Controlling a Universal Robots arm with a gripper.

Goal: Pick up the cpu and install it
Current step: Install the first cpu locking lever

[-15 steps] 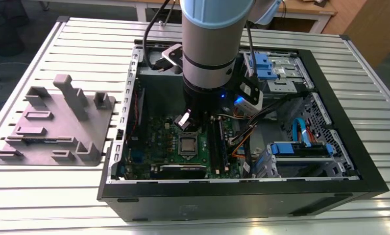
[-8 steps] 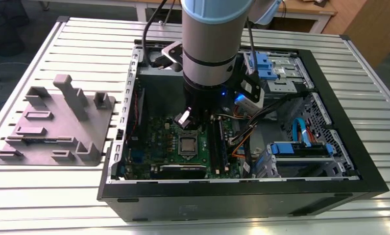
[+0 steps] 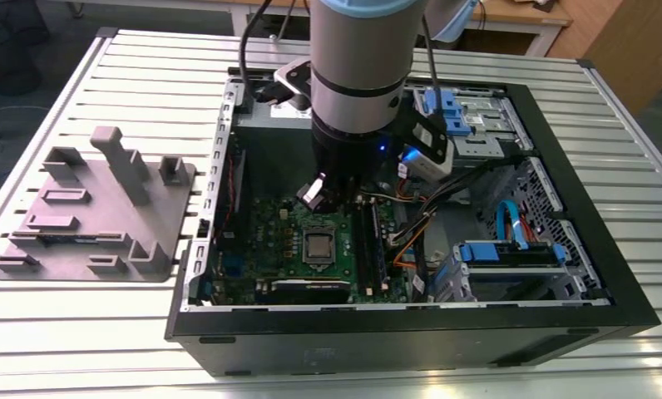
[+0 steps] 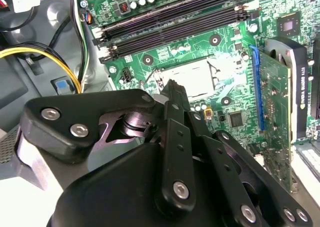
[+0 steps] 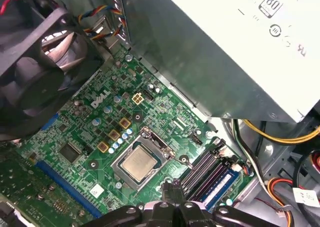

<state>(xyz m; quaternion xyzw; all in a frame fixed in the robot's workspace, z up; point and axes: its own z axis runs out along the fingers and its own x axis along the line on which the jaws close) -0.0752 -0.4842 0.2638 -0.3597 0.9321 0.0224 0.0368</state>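
arm (image 3: 359, 75): 1 | gripper (image 3: 314, 195): 1 | case (image 3: 553, 274): 1 | motherboard (image 5: 100, 132): 1 | cpu (image 5: 138, 163): 1, seated in socket | fan (image 5: 30, 72): 1 | grey holder tray (image 3: 92, 212): 1 | power supply (image 5: 215, 42): 1 | worktop (image 3: 87, 324): 1

The computer case (image 3: 420, 332) is lying open on the slatted table (image 3: 87, 332). The holder tray (image 3: 98, 208) is sitting beside it, toward the exterior view's left. Inside the case the motherboard (image 3: 298, 266) is lying flat, the cpu (image 3: 317, 245) is sitting in its socket, and the gripper (image 3: 312, 195) is hanging just above it.
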